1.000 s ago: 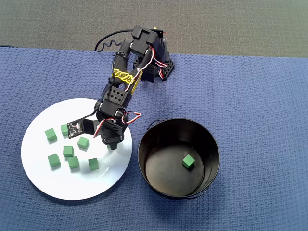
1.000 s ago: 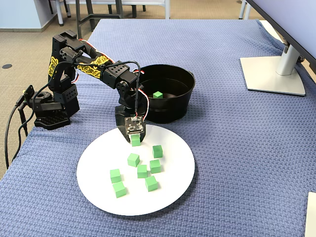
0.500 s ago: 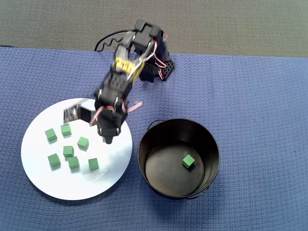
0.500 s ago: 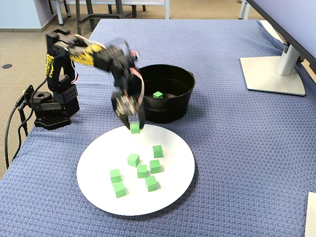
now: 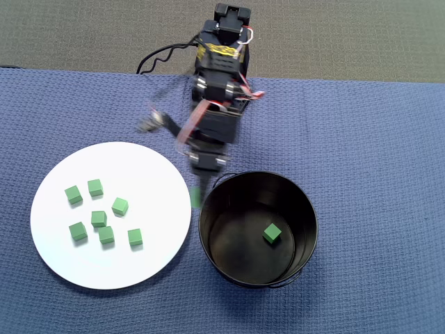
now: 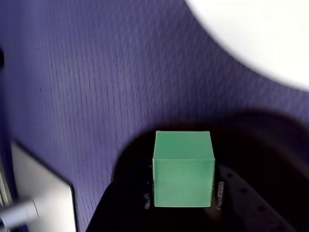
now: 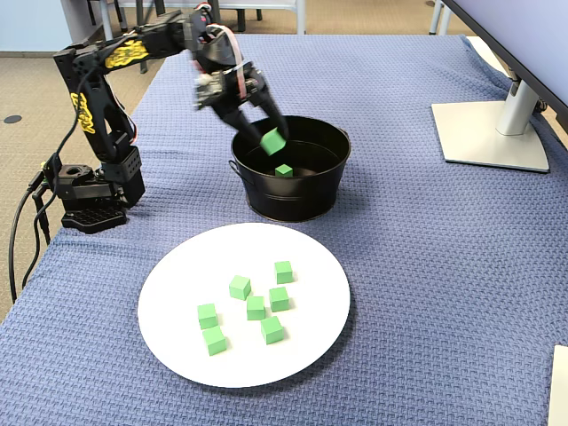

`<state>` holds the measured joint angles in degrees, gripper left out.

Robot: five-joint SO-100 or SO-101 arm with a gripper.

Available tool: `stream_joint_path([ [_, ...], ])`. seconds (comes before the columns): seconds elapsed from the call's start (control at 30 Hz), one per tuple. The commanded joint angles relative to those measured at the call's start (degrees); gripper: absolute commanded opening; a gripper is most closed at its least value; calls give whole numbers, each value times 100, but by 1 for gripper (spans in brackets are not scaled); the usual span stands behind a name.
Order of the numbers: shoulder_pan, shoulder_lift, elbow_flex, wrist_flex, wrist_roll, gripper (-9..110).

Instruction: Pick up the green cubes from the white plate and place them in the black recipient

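My gripper [image 5: 197, 196] is shut on one green cube [image 6: 183, 169]. It holds the cube in the air at the left rim of the black recipient [image 5: 306, 224], between that rim and the edge of the white plate [image 5: 156, 167]. In the fixed view the held cube [image 7: 272, 141] appears over the recipient's [image 7: 293, 202] open mouth, a little left of centre. Another green cube [image 5: 271, 233] lies on the recipient's floor, also seen in the fixed view [image 7: 284, 169]. Several green cubes [image 5: 99, 218] lie loosely grouped on the plate's left half. The plate's edge [image 6: 260, 38] shows at the top right of the wrist view.
A blue woven cloth [image 5: 375, 139] covers the table. The arm's base [image 7: 89, 200] stands at the left with cables [image 5: 156, 59] behind it. A monitor stand [image 7: 493, 133] sits at the far right of the fixed view.
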<state>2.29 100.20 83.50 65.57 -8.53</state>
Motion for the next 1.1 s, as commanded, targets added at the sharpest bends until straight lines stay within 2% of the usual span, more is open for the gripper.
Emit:
stream_joint_path([
  [0.0, -1151, -123, 79, -404, 404, 0],
  [0.17, -2013, -343, 79, -272, 483, 0],
  [0.2, -2065, -352, 35, -149, 510, 8],
  [0.27, -2057, -387, -123, 158, 334, 36],
  [0.3, -1960, -369, -202, 299, 220, 38],
  [0.37, -1644, -202, -193, 422, -62, 39],
  [0.53, -272, 114, -26, 220, -598, 30],
  [0.67, 1081, -105, -439, 940, -1389, 29],
  [0.8, 2338, -712, -448, 712, -2303, 28],
  [0.9, 2971, -1257, -369, 193, -2136, 22],
  [1.07, 3551, -1916, -527, 35, -1652, 21],
])
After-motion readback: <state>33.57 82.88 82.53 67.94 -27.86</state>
